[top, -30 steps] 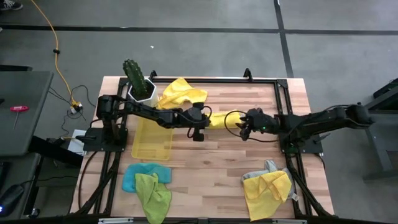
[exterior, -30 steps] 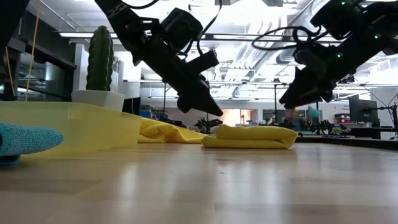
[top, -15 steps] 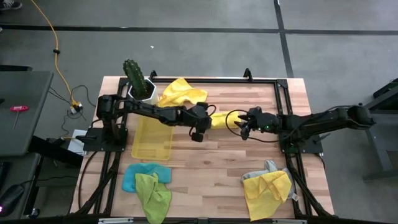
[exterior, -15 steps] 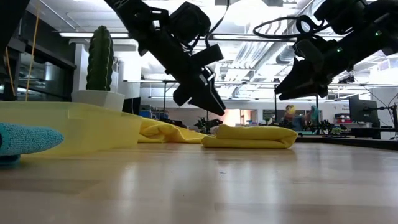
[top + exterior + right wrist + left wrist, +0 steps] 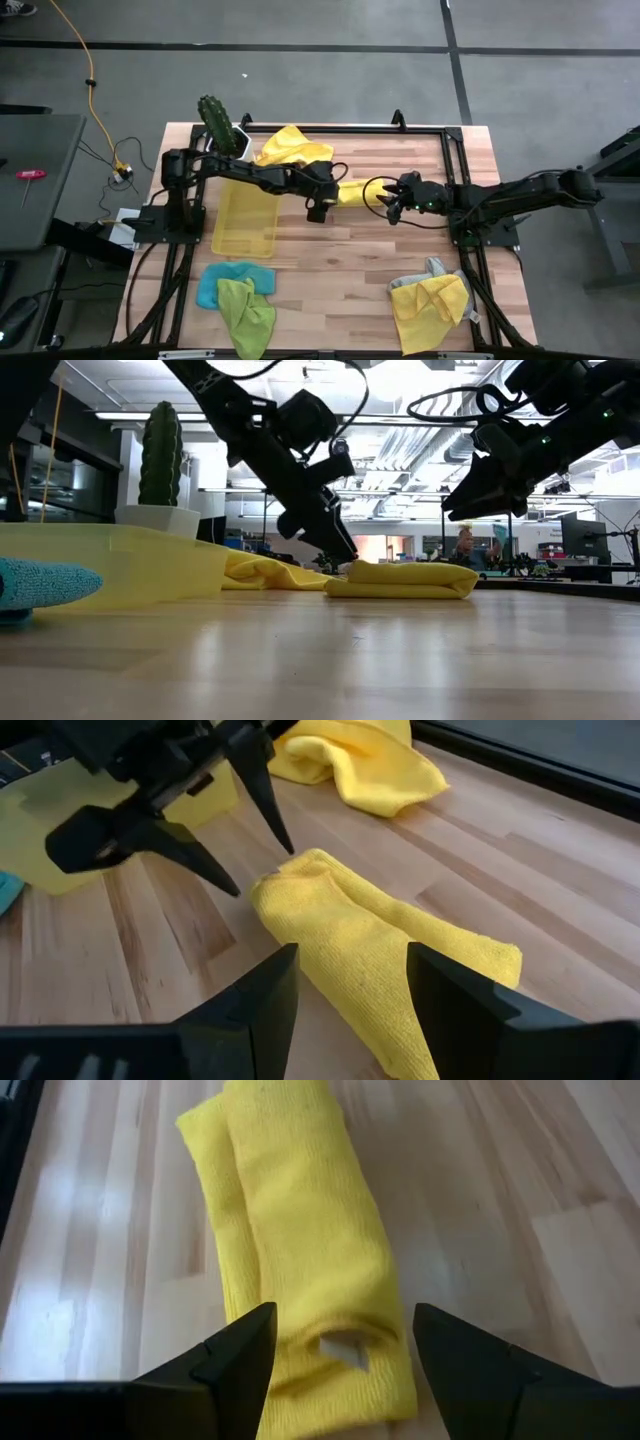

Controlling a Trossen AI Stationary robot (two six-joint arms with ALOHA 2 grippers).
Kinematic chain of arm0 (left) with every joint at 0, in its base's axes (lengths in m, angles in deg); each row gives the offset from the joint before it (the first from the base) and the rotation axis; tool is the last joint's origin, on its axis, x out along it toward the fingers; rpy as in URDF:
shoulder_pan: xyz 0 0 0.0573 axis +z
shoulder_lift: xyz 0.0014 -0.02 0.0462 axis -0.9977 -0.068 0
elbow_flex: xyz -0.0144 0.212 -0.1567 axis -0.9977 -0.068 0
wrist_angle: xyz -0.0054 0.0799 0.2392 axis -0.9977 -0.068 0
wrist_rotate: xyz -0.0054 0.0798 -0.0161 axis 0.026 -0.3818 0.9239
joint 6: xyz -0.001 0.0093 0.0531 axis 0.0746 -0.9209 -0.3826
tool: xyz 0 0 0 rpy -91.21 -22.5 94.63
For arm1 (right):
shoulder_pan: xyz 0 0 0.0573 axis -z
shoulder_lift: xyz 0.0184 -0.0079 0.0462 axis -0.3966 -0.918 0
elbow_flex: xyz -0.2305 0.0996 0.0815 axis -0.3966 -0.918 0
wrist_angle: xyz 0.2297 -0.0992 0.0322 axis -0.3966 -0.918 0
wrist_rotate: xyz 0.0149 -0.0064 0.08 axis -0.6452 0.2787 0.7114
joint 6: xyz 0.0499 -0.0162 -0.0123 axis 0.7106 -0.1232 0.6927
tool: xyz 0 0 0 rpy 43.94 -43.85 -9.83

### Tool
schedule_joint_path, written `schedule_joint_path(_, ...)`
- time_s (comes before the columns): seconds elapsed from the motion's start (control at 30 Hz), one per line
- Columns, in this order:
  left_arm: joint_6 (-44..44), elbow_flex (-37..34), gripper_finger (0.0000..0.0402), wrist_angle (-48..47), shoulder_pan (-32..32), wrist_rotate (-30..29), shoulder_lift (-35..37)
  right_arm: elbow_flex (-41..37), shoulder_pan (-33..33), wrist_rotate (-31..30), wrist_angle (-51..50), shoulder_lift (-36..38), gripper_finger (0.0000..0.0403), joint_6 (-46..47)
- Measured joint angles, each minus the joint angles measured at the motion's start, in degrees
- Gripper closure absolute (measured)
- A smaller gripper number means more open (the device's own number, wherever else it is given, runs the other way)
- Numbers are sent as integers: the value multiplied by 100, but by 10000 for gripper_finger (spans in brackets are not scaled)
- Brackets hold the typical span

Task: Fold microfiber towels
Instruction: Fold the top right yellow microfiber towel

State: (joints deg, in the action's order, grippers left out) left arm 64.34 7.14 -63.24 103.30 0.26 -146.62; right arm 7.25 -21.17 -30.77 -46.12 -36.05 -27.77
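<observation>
Since the earlier frame, left pincer [image 5: 316,212] has been lowered and spread, released. Folded yellow towel [image 5: 352,192] lies mid-tabletop [image 5: 330,270], long axis running between left pincer and spread, empty right pincer [image 5: 391,212]; left is nearer.

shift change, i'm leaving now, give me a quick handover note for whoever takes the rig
Left pincer: open, empty, over one end of the folded yellow towel.
Right pincer: open, empty, above the other end.
Done: that towel lies folded at table centre, released.
Left: crumpled yellow towel by the cactus; lime green towel on light blue towel; yellow towel on grey towel. Yellow tray is empty.
</observation>
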Motion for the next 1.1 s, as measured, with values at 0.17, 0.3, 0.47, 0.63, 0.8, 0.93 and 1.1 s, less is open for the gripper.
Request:
schedule_joint_path(0.17,9,0,176,119,5,41,-64,0,0,-2,29,0,224,-9)
schedule_joint_path(0.3,65,0,176,137,5,39,-64,0,0,-4,43,0,224,-9)
schedule_joint_path(0.47,126,2,176,158,3,48,-114,0,0,-4,44,0,224,0)
schedule_joint_path(0.63,202,2,176,149,16,288,-117,0,0,-4,46,0,224,2)
schedule_joint_path(0.8,205,2,176,135,55,386,-117,0,2,-7,48,0,224,4)
schedule_joint_path(0.93,208,-5,177,70,133,370,-232,0,1,-7,48,-2,224,4)
schedule_joint_path(1.1,251,4,177,357,187,360,-371,0,2,-7,81,-2,224,4)
